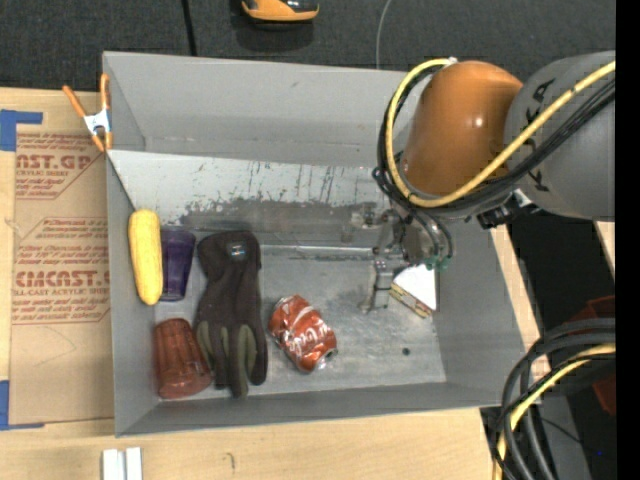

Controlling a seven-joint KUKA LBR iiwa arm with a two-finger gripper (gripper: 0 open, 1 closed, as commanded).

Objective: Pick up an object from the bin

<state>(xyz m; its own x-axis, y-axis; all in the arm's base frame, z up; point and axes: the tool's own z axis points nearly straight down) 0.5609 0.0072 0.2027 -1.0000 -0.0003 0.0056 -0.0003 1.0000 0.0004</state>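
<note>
Grey bin (300, 183) | pincer (383, 290) low at right, just beside white wedge (418, 288) | opening: cannot tell

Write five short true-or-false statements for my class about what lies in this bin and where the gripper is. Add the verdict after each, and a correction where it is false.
1. A yellow corn cob lies along the bin's left side. True.
2. A purple cup lies right beside the yellow corn cob. True.
3. The gripper hangs over the dark glove. False: it is in the right part of the bin, next to a white wedge-shaped thing, well away from the glove.
4. The crushed red can lies to the right of the dark glove. True.
5. The reddish-brown cup stands in the bin's far right corner. False: it lies in the near left corner, beside the glove.
</note>
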